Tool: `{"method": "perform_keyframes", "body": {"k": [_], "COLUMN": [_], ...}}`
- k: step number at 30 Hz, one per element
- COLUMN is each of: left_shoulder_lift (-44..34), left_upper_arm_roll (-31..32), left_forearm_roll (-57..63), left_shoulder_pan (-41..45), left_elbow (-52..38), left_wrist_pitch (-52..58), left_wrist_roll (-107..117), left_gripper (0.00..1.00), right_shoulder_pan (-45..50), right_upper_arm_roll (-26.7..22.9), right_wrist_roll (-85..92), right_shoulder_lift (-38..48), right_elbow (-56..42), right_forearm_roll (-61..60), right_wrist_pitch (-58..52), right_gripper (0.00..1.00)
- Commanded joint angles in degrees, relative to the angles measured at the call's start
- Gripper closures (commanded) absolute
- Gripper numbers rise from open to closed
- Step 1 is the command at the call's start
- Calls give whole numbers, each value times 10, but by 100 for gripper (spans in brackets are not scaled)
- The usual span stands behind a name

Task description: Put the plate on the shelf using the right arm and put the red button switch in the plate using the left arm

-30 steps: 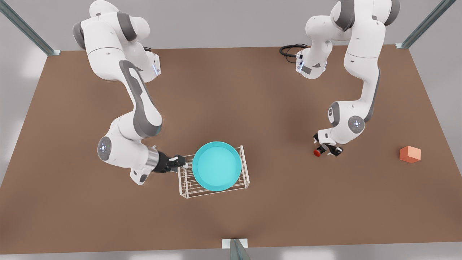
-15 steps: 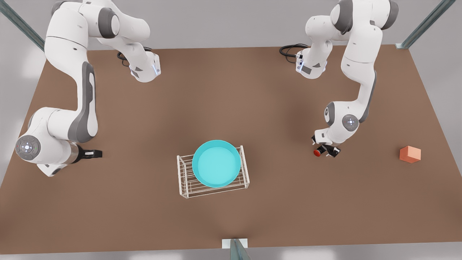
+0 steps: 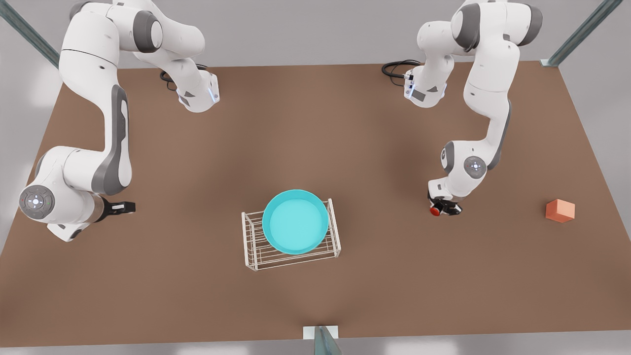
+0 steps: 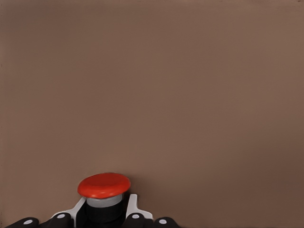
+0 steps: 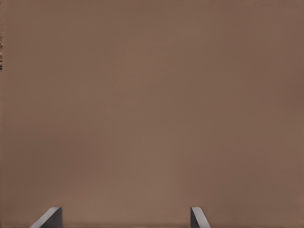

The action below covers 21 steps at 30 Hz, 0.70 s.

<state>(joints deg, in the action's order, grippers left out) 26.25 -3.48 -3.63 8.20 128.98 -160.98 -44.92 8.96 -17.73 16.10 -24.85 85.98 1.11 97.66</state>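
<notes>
The turquoise plate (image 3: 296, 222) lies flat on top of the white wire shelf (image 3: 255, 255) near the table's middle. My right gripper (image 3: 129, 207) hangs far off at the front view's left, apart from the shelf. It is open, and bare table shows between its fingertips (image 5: 198, 217). The red button switch (image 3: 434, 211) lies on its side on the table at the front view's right. My left gripper (image 3: 444, 208) is low over it, shut on its dark body, with the red cap (image 4: 104, 185) just beyond the fingers (image 4: 131, 207).
An orange cube (image 3: 560, 210) sits on the brown table (image 3: 315, 138) near the front view's right edge. Black cables (image 3: 396, 68) lie at the back by the arm's base. Open table lies between the switch and the shelf.
My right arm has let go of the plate and swung away from the shelf to the front view's left. My left gripper's fingers have drawn together around the red button switch.
</notes>
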Motion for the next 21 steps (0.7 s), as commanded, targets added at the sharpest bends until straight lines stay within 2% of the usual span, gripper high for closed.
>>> {"method": "perform_keyframes", "body": {"k": [1,3,6,9,12,16,18,21], "left_shoulder_lift": [-3,-14,-24,-21,-21,-18,-9,9], "left_upper_arm_roll": [1,0,2,2,44,111,164,215], "left_forearm_roll": [-7,-7,-7,-10,-21,-162,-183,-274], "left_shoulder_pan": [0,0,1,64,91,92,93,101], "left_elbow": [-7,-28,-144,-252,-290,-376,-413,-434], "left_wrist_pitch": [8,40,184,305,317,340,333,231], "left_wrist_roll": [-10,-9,37,258,491,758,894,961], "left_gripper": [77,77,77,77,77,77,77,77], "right_shoulder_pan": [0,1,1,1,1,1,2,3], "right_upper_arm_roll": [0,0,1,2,2,2,4,4], "right_wrist_roll": [38,37,36,34,34,33,32,31], "right_shoulder_lift": [1,1,1,1,1,2,1,1], "right_elbow": [0,0,0,0,0,-3,-6,-6], "right_forearm_roll": [-1,-1,-1,-1,-1,-3,-12,-10], "right_wrist_pitch": [-2,-2,-1,-1,-1,-4,-5,-5], "right_gripper": [0,0,0,0,0,0,0,0]}}
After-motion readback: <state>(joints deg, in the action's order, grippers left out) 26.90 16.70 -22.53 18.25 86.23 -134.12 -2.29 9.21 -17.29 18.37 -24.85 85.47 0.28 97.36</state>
